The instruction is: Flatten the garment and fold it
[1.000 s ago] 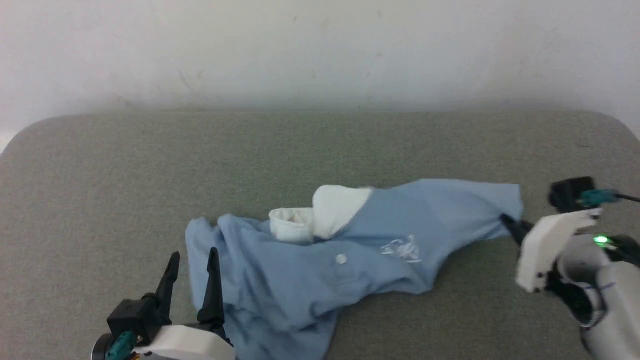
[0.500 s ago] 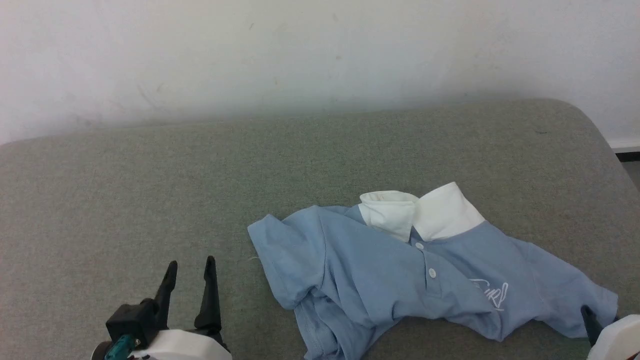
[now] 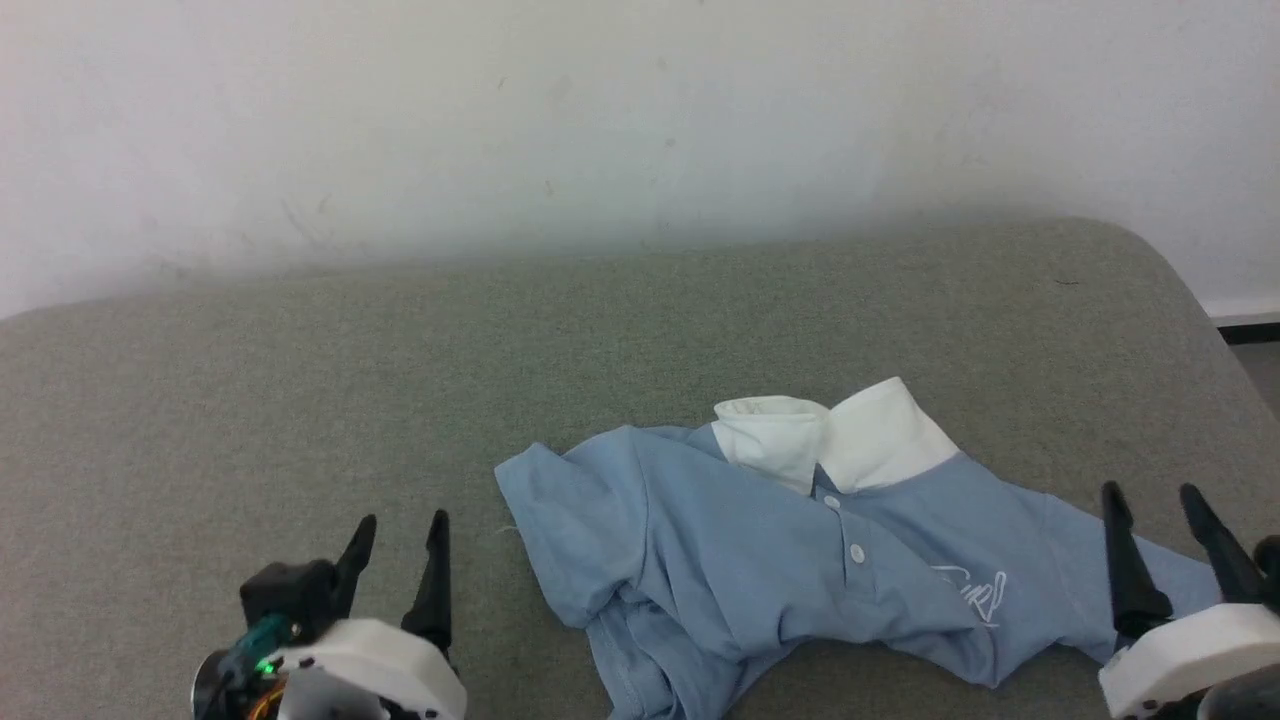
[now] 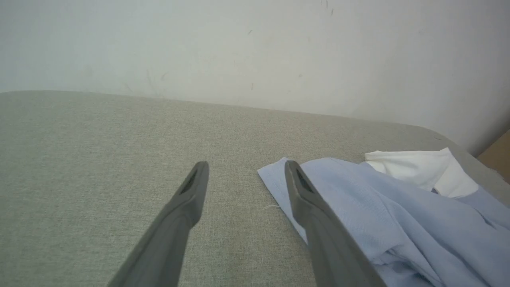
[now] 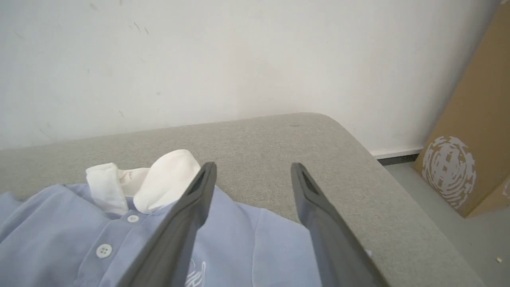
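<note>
Toward the tabletop's (image 3: pixel 300 380) right front edge, the garment (image 3: pixel 740 540) lies rumpled, probably soft and limp; left tool (image 3: pixel 402 520) and right tool (image 3: pixel 1150 492) gape empty; its sleeve hems look easiest to grip.

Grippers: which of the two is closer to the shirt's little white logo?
The right gripper, by the sleeve next to the logo; the left gripper sits clear across the shirt.

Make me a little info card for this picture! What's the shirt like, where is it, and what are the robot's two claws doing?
garment: light-blue shirt, buttons facing up, white collar on the far side
shape: wrinkled, near edge bunched, not yet flat or folded
lies on: grey padded surface
left gripper: open, empty, near the shirt's left edge
right gripper: open, empty, at the shirt's right end
nearby: cardboard box on the floor
</note>
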### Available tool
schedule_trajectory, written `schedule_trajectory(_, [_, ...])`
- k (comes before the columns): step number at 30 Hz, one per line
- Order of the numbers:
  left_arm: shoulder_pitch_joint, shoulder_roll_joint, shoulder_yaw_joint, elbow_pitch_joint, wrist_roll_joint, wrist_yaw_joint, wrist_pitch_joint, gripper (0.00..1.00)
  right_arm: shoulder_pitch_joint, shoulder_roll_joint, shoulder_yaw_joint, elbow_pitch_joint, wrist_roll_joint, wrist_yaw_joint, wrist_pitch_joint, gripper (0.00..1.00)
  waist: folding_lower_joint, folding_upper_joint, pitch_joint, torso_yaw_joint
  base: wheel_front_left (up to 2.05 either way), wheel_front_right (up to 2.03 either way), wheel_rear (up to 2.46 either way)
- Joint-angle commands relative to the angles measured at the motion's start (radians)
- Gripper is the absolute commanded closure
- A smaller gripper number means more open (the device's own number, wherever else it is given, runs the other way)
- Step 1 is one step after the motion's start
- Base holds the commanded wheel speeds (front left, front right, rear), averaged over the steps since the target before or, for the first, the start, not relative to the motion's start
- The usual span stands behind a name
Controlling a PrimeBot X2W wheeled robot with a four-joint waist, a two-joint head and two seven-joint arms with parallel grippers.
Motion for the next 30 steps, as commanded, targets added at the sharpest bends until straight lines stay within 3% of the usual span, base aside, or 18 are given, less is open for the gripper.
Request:
schedule_trajectory(1, [-0.044,0.004,-0.010,0.010,-0.001,-0.013,0.016,0.00,0.019,0.008,0.020,-0.025,-0.004,-0.001,-0.003,0.00,0.0002,0.0000,0.001,-0.001,0.00,0.00,0.00])
schedule_trajectory(8, [-0.304,-0.017,-0.105,0.166,-0.009,-0.119,0.193,0.00,0.051,0.027,0.118,-0.151,0.010,-0.001,0.023,0.00,0.0002,0.0000,0.061,-0.029,0.00,0.00,0.00])
schedule_trajectory(13, [-0.513,-0.031,-0.175,0.316,-0.012,-0.220,0.342,0.00,0.021,0.025,0.156,-0.180,0.022,-0.001,0.028,0.00,0.0002,0.0000,0.115,-0.066,0.00,0.00,0.00])
schedule_trajectory(17, [-0.648,-0.036,-0.202,0.444,-0.055,-0.269,0.486,0.00,-0.004,0.018,0.174,-0.176,0.035,-0.001,0.026,0.00,0.0002,0.0000,0.159,-0.099,0.00,0.00,0.00])
schedule_trajectory(23, [-0.769,0.003,-0.279,0.593,-0.115,-0.297,0.697,0.00,-0.033,0.015,0.192,-0.154,0.051,-0.001,0.015,0.00,0.0002,0.0000,0.207,-0.148,0.00,0.00,0.00])
schedule_trajectory(30, [-0.797,0.078,-0.426,0.663,-0.149,-0.298,0.832,0.00,-0.053,0.019,0.189,-0.117,0.077,-0.001,0.003,0.00,0.0002,0.0000,0.230,-0.176,0.00,0.00,0.00])
